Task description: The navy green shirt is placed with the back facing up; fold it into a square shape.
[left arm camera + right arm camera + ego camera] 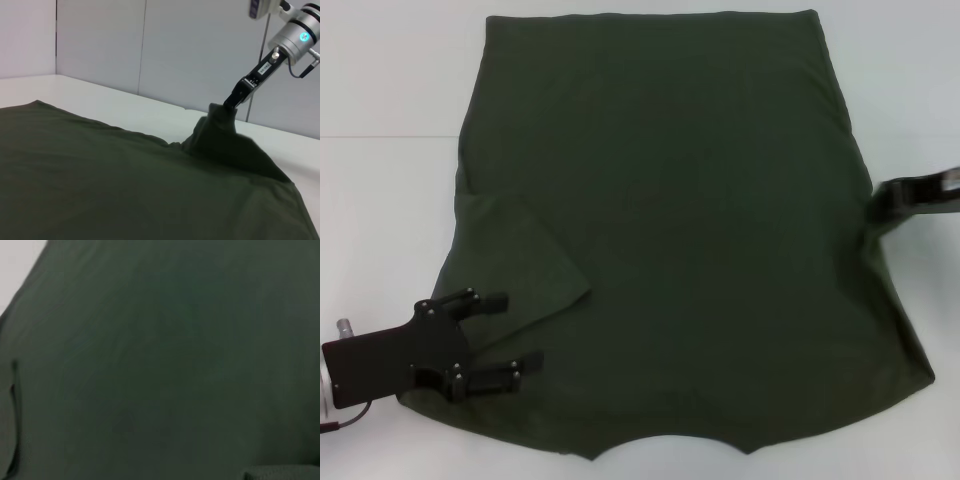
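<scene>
The navy green shirt (670,200) lies spread on the white table, its collar toward the near edge. Its left sleeve (525,260) is folded in onto the body. My left gripper (517,332) stands open over the shirt's near left corner, with nothing between its fingers. At the shirt's right edge, my right gripper (878,197) is shut on the fabric. In the left wrist view the right gripper (233,102) holds a peak of cloth (220,130) lifted off the table. The right wrist view is filled by the shirt (175,365).
Bare white table (380,200) runs along the shirt's left and right sides. Grey wall panels (150,45) stand behind the table's far edge in the left wrist view.
</scene>
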Robot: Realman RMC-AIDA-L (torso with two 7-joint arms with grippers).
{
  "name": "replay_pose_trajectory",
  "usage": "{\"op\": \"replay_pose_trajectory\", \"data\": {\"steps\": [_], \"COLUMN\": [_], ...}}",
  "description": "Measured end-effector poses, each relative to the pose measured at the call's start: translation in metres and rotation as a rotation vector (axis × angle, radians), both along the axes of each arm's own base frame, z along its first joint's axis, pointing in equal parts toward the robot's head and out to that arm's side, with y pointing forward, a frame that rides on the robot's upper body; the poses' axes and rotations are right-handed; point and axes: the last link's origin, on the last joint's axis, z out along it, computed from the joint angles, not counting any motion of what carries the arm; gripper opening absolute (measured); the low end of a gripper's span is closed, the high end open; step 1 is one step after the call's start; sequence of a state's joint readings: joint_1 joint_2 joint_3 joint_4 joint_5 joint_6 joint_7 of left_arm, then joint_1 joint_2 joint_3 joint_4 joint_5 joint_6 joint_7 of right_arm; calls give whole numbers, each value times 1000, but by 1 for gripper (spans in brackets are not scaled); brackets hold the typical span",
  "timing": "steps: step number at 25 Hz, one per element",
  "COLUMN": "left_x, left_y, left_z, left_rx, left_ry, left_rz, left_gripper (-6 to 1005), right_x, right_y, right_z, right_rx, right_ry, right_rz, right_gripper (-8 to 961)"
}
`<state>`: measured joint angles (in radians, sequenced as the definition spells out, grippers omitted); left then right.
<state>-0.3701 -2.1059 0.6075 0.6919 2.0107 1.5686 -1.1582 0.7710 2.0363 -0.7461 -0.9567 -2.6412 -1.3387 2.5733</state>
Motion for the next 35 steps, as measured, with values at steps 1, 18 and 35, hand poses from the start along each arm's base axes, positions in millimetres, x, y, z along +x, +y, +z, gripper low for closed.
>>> {"op": "replay_pose_trajectory", "data": {"steps": [1, 18, 35], "left_x": [0, -1, 0], "left_y": [0, 0, -2], "left_z": [0, 0, -4], "left_rx": [0, -3, -8], "left_ry": [0, 9, 4], "left_rz": [1, 3, 5], "left_gripper": [918, 918, 918], "right_x": [-6, -30, -26], "right_y": [1, 9, -4], "right_z": [-5, -50, -59], "right_rx": [-15, -110, -50], "right_ry": [-7, -62, 378], "right_rz": [15, 83, 82], "right_gripper": [28, 30, 428]}}
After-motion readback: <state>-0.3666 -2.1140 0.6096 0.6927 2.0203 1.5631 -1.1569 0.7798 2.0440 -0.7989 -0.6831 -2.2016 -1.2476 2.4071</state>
